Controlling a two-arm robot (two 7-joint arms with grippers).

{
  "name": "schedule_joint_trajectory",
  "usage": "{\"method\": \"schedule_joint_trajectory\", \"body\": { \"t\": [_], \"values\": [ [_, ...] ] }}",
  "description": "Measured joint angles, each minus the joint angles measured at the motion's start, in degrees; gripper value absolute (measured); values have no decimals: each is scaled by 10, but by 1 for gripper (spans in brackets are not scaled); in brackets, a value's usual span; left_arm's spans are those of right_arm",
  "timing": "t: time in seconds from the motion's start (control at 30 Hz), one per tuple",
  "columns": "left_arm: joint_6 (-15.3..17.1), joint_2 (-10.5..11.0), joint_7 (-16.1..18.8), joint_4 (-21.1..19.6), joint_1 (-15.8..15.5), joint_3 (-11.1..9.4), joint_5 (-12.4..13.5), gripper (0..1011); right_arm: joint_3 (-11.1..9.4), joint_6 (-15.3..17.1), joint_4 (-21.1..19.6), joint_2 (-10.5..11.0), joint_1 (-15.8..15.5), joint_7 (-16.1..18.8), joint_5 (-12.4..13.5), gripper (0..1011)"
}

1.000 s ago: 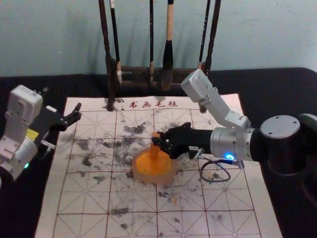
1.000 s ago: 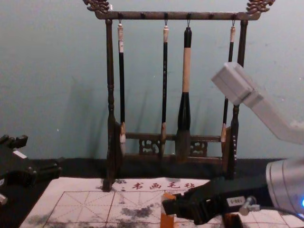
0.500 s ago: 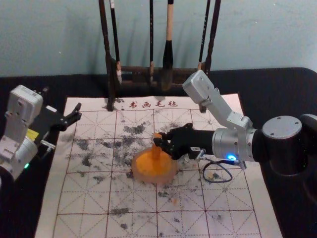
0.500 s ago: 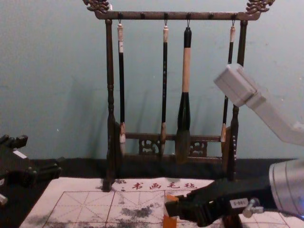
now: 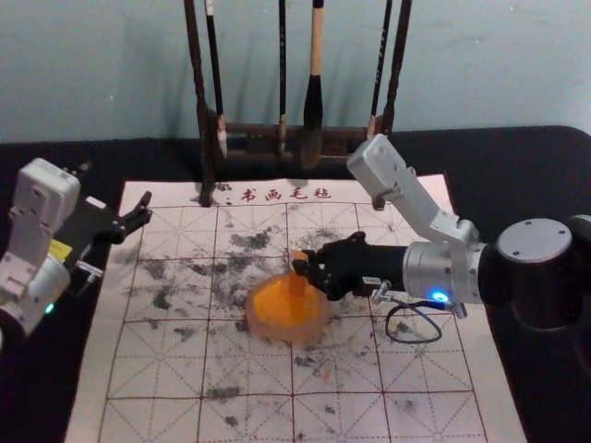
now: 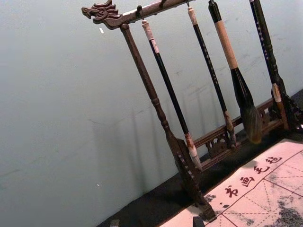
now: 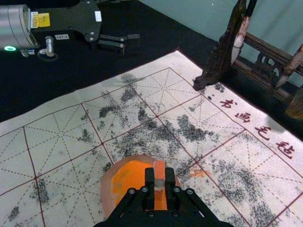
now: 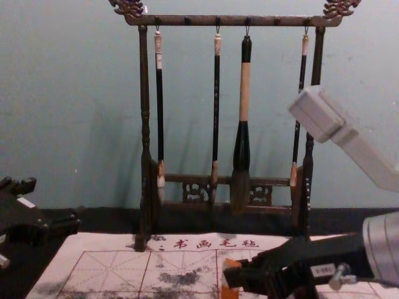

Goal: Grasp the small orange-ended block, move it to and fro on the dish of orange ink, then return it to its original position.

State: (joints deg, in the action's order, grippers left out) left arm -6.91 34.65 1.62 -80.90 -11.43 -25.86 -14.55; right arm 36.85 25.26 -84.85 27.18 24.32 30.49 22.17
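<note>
Right gripper (image 5: 301, 265) has fingers clenched on block (image 5: 296, 285) at dish (image 5: 277, 336); left gripper (image 5: 146, 208), fingers parted, near mat (image 5: 245, 372).

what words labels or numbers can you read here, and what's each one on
"书画毛毡", in red on the calligraphy felt
White label on the right arm: too small to read surely
Yellow label and white label on the left arm: too small
Characters on the second brush from the left: too small
White tag on the leftmost brush: too small

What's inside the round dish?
Orange ink is in the dish, with the block held over it. The ink right behind the block is hidden.
</note>
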Motion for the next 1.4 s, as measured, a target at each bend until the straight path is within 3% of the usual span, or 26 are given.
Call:
{"method": "schedule_joint_trajectory", "body": {
  "t": [0.8, 1.4],
  "values": [
    [0, 0, 0, 0, 0, 0, 0, 1001, -2, 3, -32, 21, -21, 8, 16, 124],
    [0, 0, 0, 0, 0, 0, 0, 1001, 14, 5, -30, 10, -15, 7, 17, 124]
  ]
}}
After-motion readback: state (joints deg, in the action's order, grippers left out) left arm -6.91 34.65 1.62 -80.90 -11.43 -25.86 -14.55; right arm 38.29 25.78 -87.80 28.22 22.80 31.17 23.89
